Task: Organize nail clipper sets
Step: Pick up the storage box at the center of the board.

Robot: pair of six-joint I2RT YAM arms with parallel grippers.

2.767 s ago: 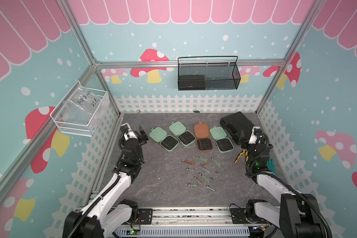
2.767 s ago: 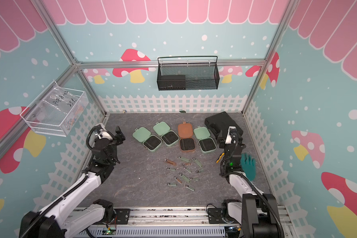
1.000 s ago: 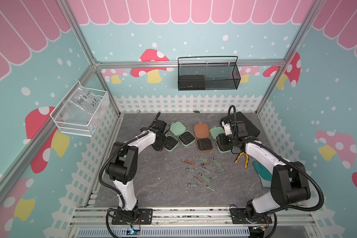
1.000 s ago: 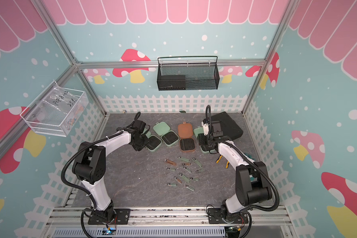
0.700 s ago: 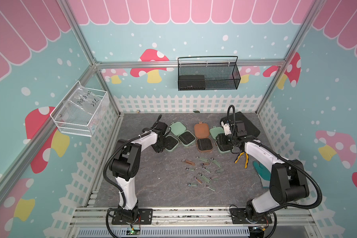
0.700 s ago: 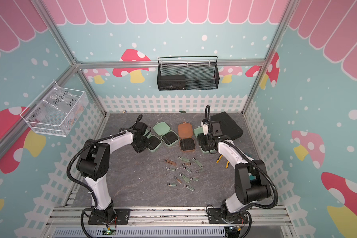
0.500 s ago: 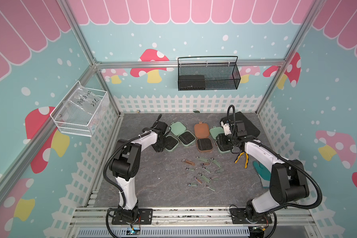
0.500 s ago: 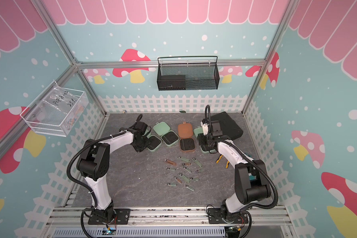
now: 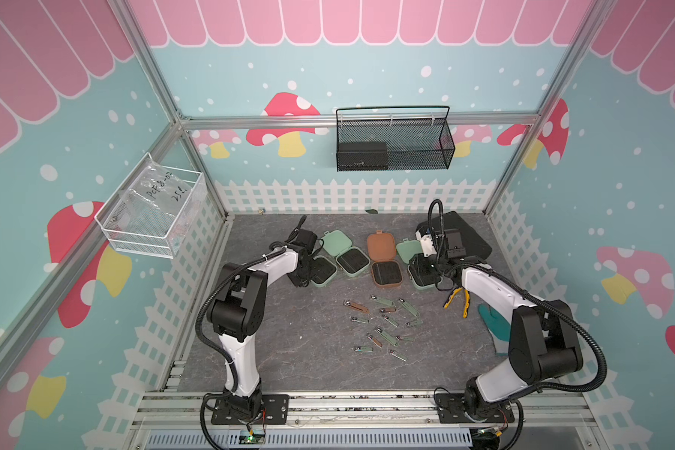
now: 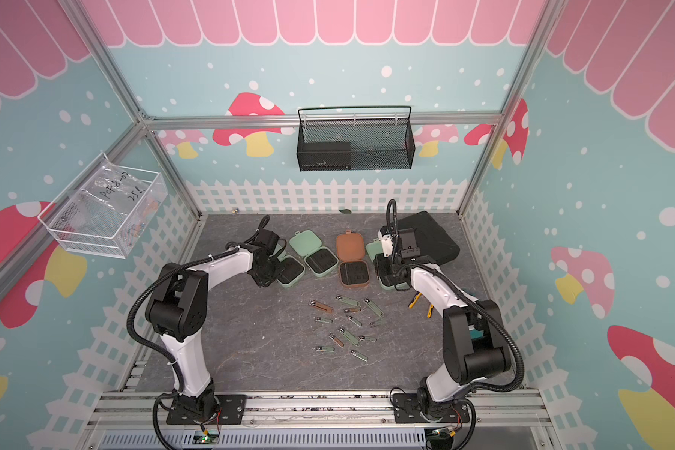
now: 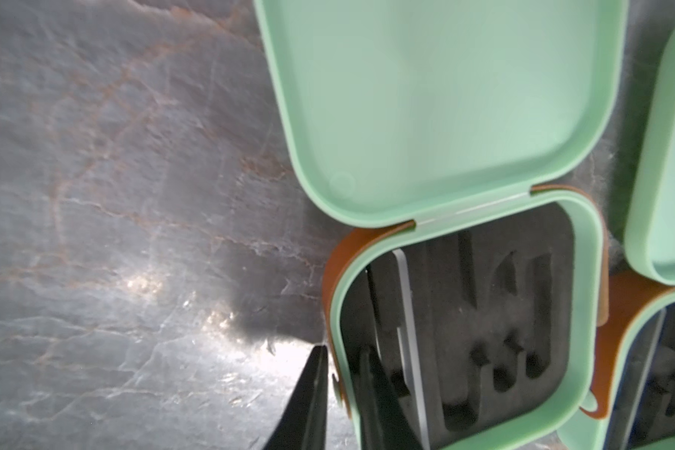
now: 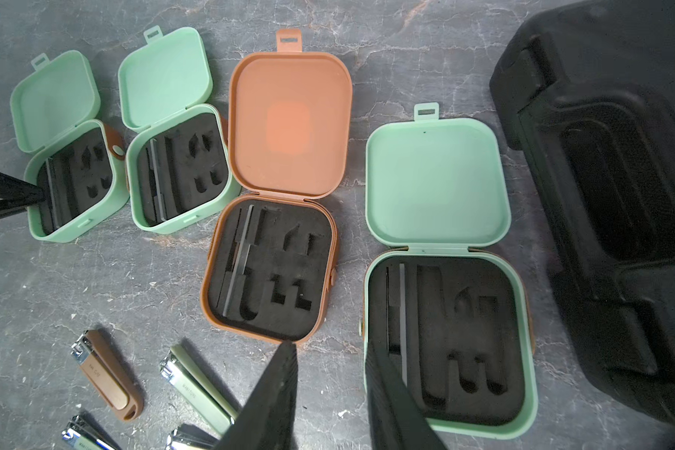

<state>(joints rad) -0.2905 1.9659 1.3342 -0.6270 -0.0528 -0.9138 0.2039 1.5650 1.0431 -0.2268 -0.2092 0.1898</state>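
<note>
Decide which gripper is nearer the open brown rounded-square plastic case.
Right. The right gripper hovers above the table, near the adjacent mint green case and the brown case. The left gripper is at the farthest mint green case.

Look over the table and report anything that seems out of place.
The clippers lie scattered loose on the table, outside the four open cases, whose slots stand mostly empty. Yellow pliers and a teal glove lie there too and belong to no set.
</note>
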